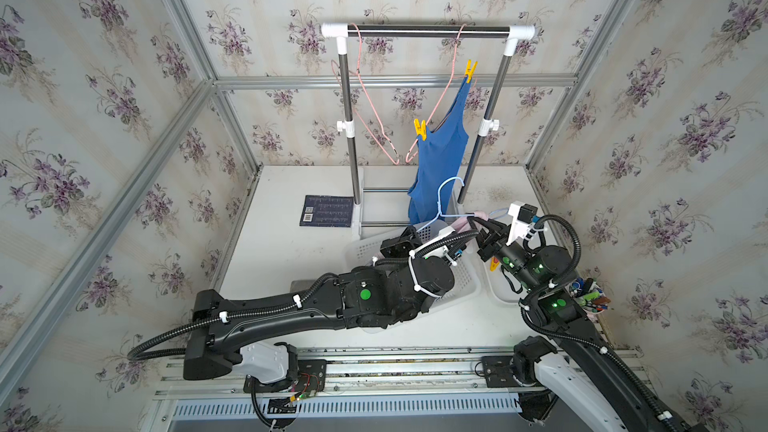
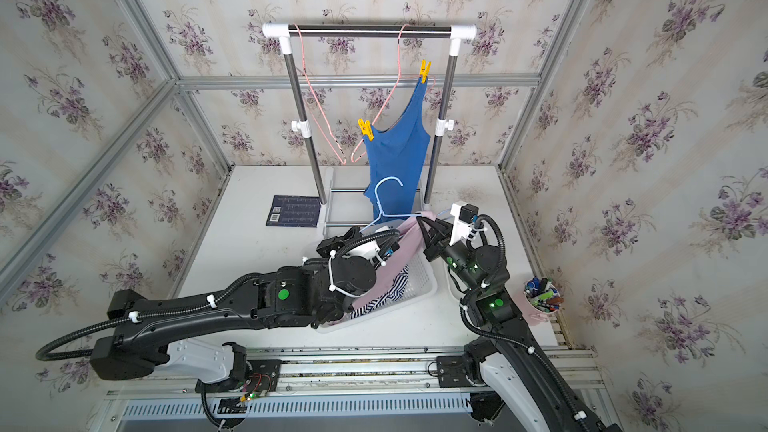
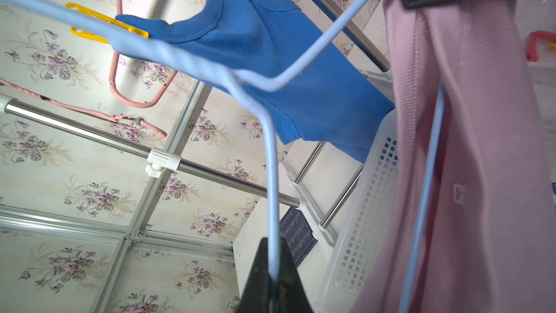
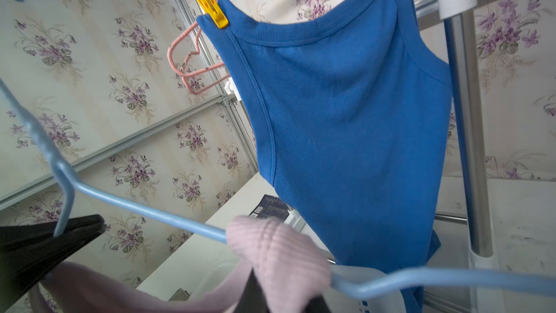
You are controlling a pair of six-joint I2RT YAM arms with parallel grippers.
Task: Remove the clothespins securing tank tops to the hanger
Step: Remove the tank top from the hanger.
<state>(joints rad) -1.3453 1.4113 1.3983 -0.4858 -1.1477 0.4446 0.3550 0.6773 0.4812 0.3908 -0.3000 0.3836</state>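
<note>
Within the basket (image 2: pixel 420 278), a top view shows the striped top (image 2: pixel 392 290).

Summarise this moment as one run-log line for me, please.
left hand: shut on light blue hanger | right hand: shut on pink tank top | blue tank top: pinned to pink hanger by yellow clothespins

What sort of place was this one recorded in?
Probably a lab test cell dressed as a home laundry corner: floral wallpaper panels set in an aluminium frame, and a small clothes rack on a white table with a blue tank top pinned to a pink hanger.
</note>
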